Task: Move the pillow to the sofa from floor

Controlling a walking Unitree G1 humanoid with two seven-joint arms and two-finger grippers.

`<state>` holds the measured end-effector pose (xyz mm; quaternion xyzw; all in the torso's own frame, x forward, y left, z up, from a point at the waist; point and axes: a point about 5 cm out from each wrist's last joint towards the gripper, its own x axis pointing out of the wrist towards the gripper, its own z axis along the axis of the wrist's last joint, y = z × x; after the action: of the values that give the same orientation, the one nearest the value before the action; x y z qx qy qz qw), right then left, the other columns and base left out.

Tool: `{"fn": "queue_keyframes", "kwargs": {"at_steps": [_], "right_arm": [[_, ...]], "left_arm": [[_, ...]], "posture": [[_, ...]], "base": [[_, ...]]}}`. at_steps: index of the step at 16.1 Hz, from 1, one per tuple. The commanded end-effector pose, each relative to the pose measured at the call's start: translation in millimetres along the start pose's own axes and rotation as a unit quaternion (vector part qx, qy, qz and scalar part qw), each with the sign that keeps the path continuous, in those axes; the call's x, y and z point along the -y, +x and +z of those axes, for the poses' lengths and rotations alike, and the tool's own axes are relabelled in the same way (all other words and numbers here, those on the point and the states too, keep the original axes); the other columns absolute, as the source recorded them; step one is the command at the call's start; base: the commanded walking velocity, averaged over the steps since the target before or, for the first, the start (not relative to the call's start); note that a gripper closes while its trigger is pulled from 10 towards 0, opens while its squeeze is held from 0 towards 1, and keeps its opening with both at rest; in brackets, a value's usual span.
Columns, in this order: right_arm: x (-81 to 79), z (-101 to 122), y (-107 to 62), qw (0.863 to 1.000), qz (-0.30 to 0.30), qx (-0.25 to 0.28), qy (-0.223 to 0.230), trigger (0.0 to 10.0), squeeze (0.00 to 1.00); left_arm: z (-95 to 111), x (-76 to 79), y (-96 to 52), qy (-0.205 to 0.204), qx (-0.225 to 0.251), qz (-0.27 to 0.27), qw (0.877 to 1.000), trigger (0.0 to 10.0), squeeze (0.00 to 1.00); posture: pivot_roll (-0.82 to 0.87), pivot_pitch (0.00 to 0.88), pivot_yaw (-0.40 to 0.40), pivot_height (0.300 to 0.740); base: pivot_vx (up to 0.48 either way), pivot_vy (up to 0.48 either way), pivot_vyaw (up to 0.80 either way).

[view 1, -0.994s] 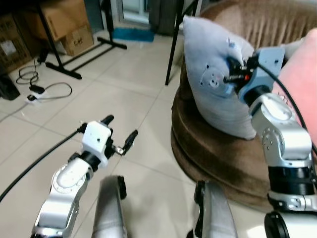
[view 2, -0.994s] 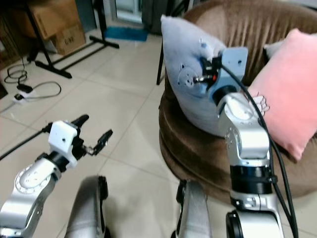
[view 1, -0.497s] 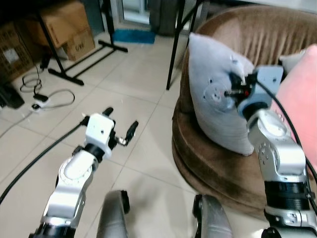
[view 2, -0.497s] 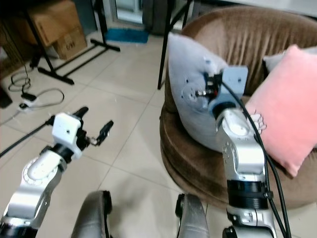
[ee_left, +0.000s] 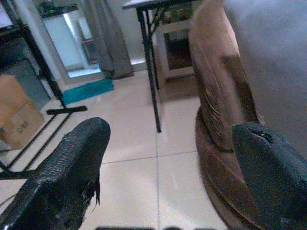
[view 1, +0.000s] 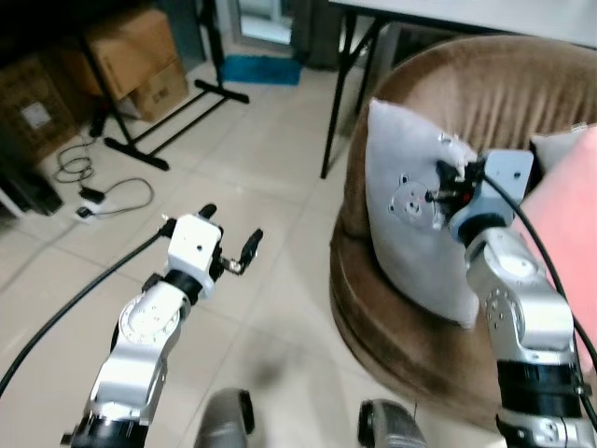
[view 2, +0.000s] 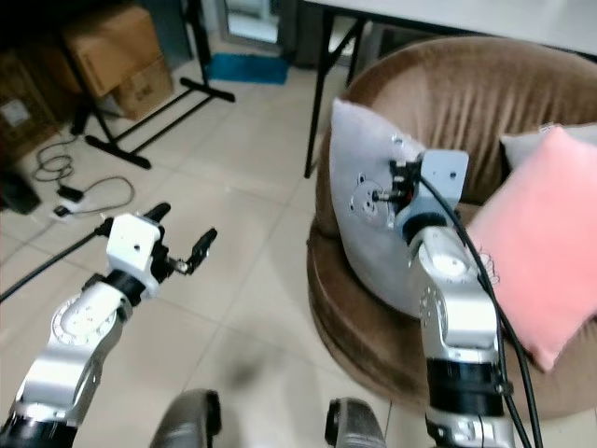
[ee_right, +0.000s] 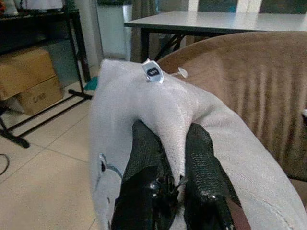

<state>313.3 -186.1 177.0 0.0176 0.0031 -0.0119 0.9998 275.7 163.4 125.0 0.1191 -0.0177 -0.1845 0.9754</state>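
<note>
the right gripper [ee_right: 175, 158] was clamped on a fold of the grey pillow [view 1: 410, 219], its two black fingers [ee_right: 146, 158] pinching a ridge of the fabric between them near the pillow's upper edge, just below a small white tag [ee_right: 152, 72]. the pillow stood upright on the seat of the round brown sofa [view 2: 466, 103], its lower end down on the cushion and its broad face turned out toward the room, with a printed round figure on that face. the silver right arm [view 1: 518, 308] rose from below to the pillow's side. a pink pillow [view 2: 546, 247] leaned on the sofa just beside that arm, on its far side from the grey one.

the left gripper [view 1: 229, 247] hung over the tiled floor [view 1: 270, 140], well apart from the sofa, its fingers [ee_left: 67, 167] spread wide with nothing between them.

further out, a table [view 2: 448, 14] with black legs stood behind the sofa. cardboard boxes [view 1: 131, 51] sat by a black stand [view 1: 177, 117] at the robot's left, and a white power strip [view 1: 89, 210] with a coiled cable lay on the tiles near them.
</note>
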Motion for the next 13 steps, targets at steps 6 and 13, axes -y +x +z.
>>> {"fn": "queue_keyframes", "kwargs": {"at_steps": [6,13], "right_arm": [[3.5,7.1,-1.9,1.0,-0.006,0.012,-0.008,10.0,0.0],[4.7,6.0,-4.0,1.0,-0.014,0.008,-0.003,10.0,0.0]], "left_arm": [[-2.3,0.9,-1.9,0.004,-0.005,-0.001,1.0,10.0,0.0],[-2.9,1.9,-1.6,0.007,-0.008,-0.007,1.0,10.0,0.0]], "posture": [[-0.11,0.0,0.018,0.74],[-0.11,0.0,0.03,0.74]], "base": [[0.0,0.0,0.0],[0.0,0.0,0.0]]}}
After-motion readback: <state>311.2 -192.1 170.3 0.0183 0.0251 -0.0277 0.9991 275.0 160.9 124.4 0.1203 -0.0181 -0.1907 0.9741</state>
